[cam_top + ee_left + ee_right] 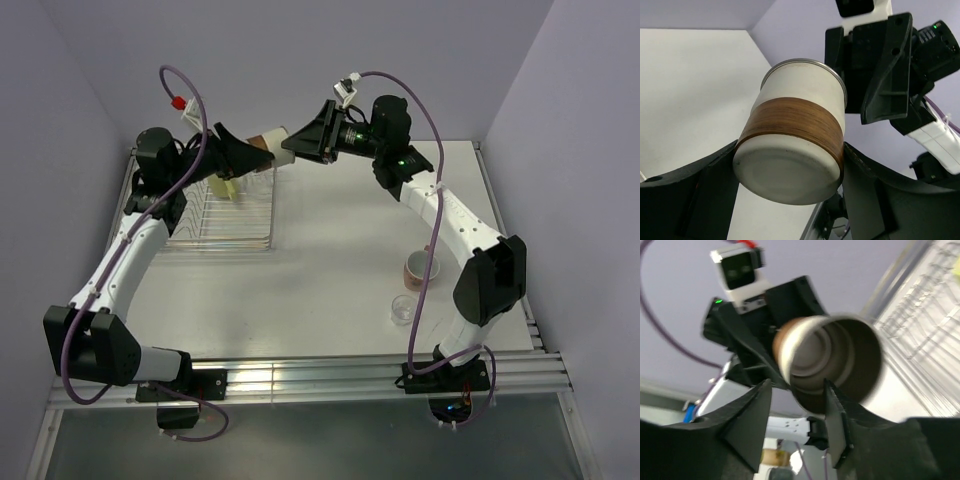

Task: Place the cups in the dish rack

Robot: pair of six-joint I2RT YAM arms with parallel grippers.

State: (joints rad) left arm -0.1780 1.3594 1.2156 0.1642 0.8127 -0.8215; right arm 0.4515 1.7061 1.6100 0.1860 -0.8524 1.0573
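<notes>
Top external view shows the white worktop point(340, 250) with the wire dish rack point(250, 228) at its 10 o'clock. Above the rack's far right corner, toward 12 o'clock, the left tool point(258, 151) is clamped on the base end of the brown-banded cup point(270, 138). The cup is held on its side, with its mouth turned to the right tool point(288, 144). That tool's jaws are about half open at the rim, and I cannot tell whether they touch it. A pale yellow mug point(228, 186) sits in the rack's far part. At 4 o'clock on the worktop stands the salmon-pink mug point(420, 268), with a clear glass tumbler point(403, 309) just beside it at its 7 o'clock.
</notes>
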